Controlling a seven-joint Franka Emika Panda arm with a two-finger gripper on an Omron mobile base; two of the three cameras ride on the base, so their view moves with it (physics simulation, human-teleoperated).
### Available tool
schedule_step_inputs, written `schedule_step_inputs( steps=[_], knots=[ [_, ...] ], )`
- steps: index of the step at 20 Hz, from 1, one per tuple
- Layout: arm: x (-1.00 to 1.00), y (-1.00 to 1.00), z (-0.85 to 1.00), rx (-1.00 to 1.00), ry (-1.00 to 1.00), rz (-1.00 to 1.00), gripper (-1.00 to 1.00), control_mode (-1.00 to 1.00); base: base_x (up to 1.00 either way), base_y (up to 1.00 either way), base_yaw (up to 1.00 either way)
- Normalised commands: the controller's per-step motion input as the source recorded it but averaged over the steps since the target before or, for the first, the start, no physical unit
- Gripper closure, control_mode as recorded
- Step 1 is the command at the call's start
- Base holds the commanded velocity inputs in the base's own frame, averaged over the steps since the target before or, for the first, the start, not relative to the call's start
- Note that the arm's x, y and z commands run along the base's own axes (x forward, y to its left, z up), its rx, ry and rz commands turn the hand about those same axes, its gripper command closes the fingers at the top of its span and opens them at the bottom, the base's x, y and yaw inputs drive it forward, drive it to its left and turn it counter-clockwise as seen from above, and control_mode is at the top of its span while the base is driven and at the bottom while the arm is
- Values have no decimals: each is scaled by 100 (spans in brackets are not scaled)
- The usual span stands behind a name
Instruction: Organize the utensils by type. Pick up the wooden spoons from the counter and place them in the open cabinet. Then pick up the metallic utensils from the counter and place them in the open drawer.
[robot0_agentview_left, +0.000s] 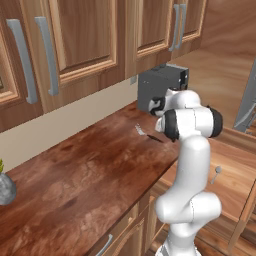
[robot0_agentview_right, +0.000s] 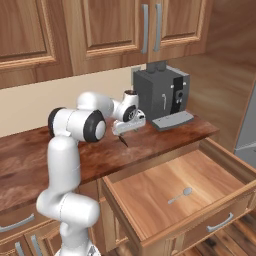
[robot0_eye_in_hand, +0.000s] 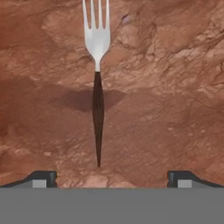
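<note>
Counter (robot0_agentview_left: 75, 175) runs long under wall cabinets. Open drawer (robot0_agentview_right: 150, 192) pulled out below counter edge, metal spoon (robot0_agentview_right: 180, 195) lying on its bottom. Coffee machine (robot0_agentview_right: 162, 90) at counter's far end. Gripper (robot0_eye_in_hand: 112, 177) hangs above counter, jaws spread wide, gripping nothing. Fork (robot0_eye_in_hand: 97, 87), dark handle, flat on counter beneath gripper.
</note>
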Motion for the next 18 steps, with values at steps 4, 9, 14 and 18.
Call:
schedule_step_inputs(
  steps=[4,9,14,18],
  knots=[
    [25,37,-25,-3,-14,-10,-100,-100,0,0,0],
    [7,35,-21,-12,-23,-9,-100,-100,0,0,0],
    [2,6,-20,-7,-14,-6,-100,-100,0,0,0],
    [0,1,-17,0,-1,-3,-100,-100,0,0,0]
  ],
)
